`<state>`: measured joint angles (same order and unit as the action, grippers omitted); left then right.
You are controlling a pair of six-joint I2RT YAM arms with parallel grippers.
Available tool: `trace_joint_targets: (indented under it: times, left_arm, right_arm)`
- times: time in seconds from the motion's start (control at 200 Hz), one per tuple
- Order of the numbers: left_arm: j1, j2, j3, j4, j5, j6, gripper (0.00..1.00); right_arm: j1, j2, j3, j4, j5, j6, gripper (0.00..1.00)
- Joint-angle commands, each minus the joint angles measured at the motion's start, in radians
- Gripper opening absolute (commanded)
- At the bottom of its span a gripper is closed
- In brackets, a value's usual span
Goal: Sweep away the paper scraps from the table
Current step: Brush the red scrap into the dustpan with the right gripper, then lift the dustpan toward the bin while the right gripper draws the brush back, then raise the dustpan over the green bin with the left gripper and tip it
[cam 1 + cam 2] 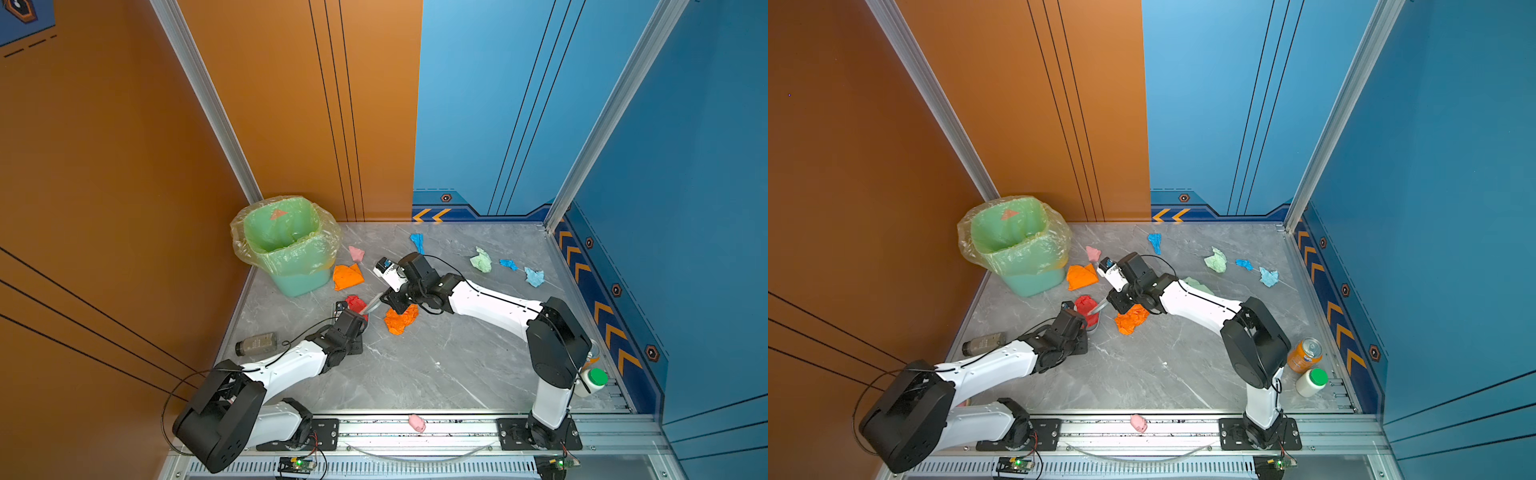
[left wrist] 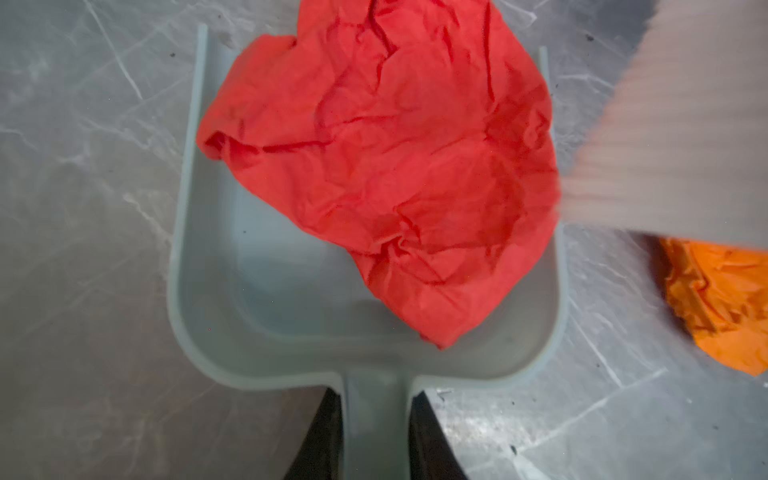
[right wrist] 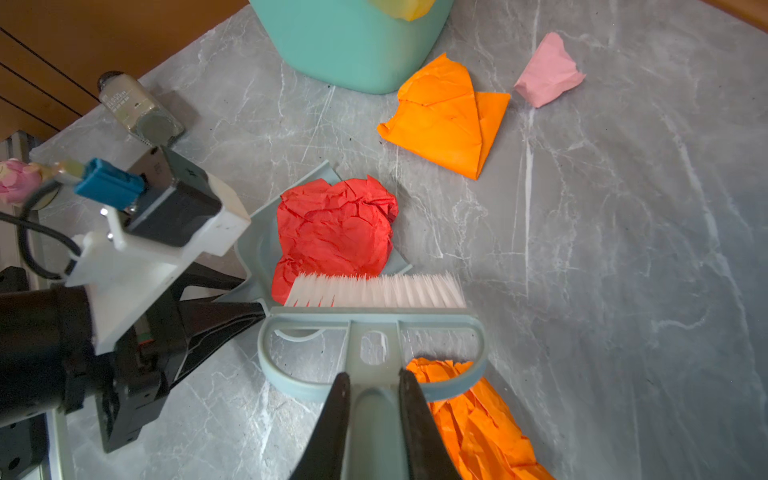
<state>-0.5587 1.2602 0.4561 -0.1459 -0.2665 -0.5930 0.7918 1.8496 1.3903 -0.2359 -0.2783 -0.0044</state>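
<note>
Black fingers (image 3: 332,428) of the right gripper (image 3: 374,384) clamp the brush (image 3: 374,320) handle. Its bristles meet the red scrap (image 3: 332,228), and the brush head half hides an orange scrap (image 3: 478,415). The left gripper (image 2: 376,399) is closed on the dustpan (image 2: 216,291) handle. The pan's length and mouth point straight ahead of it, with the red scrap inside. Other paper scraps (image 1: 481,259) dot the grey marble table (image 1: 436,374) beyond the brush, between orange and blue walls (image 1: 291,104).
</note>
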Motion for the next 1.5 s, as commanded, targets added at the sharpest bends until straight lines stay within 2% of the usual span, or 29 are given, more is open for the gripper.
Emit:
trace_joint_targets:
  times: [0.0,0.13,0.365,0.521,0.541,0.691,1.006,1.492]
  left_arm:
    - [-0.013,-0.013,-0.028,-0.053,-0.030,-0.005,0.00]
    - [-0.021,-0.038,-0.026,-0.055,-0.053,0.000,0.00]
    - [-0.074,-0.173,-0.039,-0.065,-0.168,0.015,0.00]
    - [-0.082,-0.262,-0.025,-0.121,-0.190,0.025,0.00]
    - [-0.083,-0.273,-0.021,-0.130,-0.192,0.026,0.00]
    - [-0.083,-0.337,0.033,-0.228,-0.185,0.053,0.00]
    - [-0.104,-0.375,0.291,-0.444,-0.145,0.099,0.00]
    - [-0.085,-0.296,0.817,-0.722,-0.125,0.168,0.00]
  right_arm:
    - [-0.002,-0.006,0.042,-0.051,-0.028,-0.023,0.00]
    - [-0.018,-0.024,0.031,-0.047,-0.025,-0.012,0.00]
    - [-0.070,-0.083,-0.016,-0.006,-0.029,0.037,0.00]
    - [-0.084,-0.129,-0.034,0.014,-0.021,0.058,0.00]
    - [-0.115,-0.137,-0.038,0.016,-0.022,0.059,0.00]
    - [-0.161,-0.193,-0.061,0.010,-0.018,0.060,0.00]
    - [-0.246,-0.265,-0.117,0.003,0.004,0.076,0.00]
    - [-0.258,-0.261,-0.142,0.009,-0.019,0.087,0.00]
